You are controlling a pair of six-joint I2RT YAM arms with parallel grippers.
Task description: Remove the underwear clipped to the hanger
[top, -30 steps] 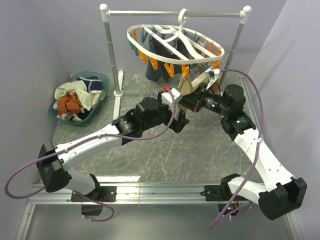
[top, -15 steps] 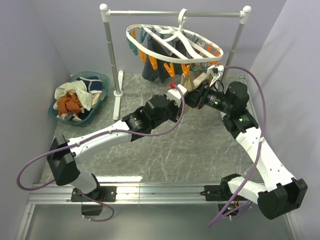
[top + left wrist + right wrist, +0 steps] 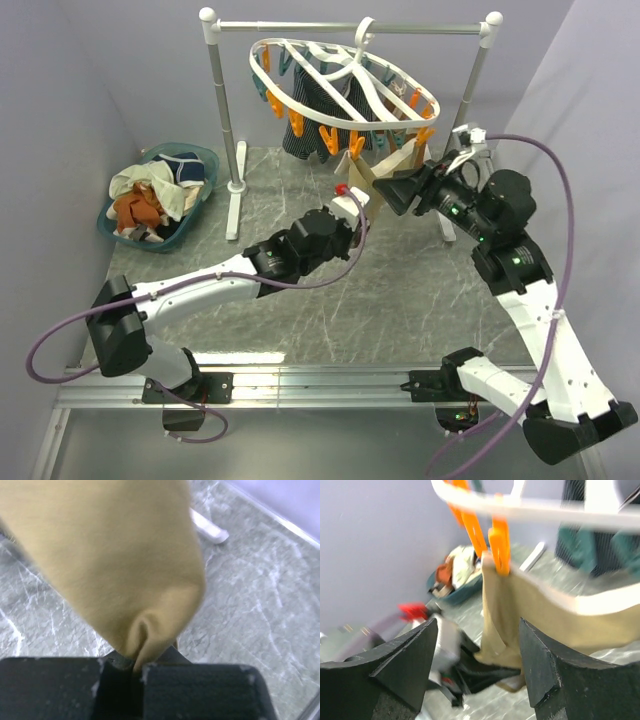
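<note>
The white oval hanger [image 3: 345,85] hangs from the rail with orange and teal clothespins round its rim. A tan-brown underwear [image 3: 373,172] hangs from an orange clothespin [image 3: 499,545] at the near rim. My left gripper [image 3: 360,192] is shut on its lower edge, and the cloth [image 3: 115,555] bunches into the closed jaws [image 3: 135,667]. My right gripper [image 3: 477,662] stands open just right of the cloth [image 3: 530,615], its fingers [image 3: 405,665] touching nothing. A dark striped underwear [image 3: 305,130] hangs at the back.
A teal basket [image 3: 205,160] with several cloth pieces sits at the left. The metal rail stand's left pole [image 3: 222,100] and white foot [image 3: 238,200] rise beside it, with its right pole [image 3: 470,85] behind my right arm. Grey walls close in on both sides.
My left gripper came down to the tan underwear's lower edge and shut on it. My right gripper opened and rose a little, shifting slightly to the right.
</note>
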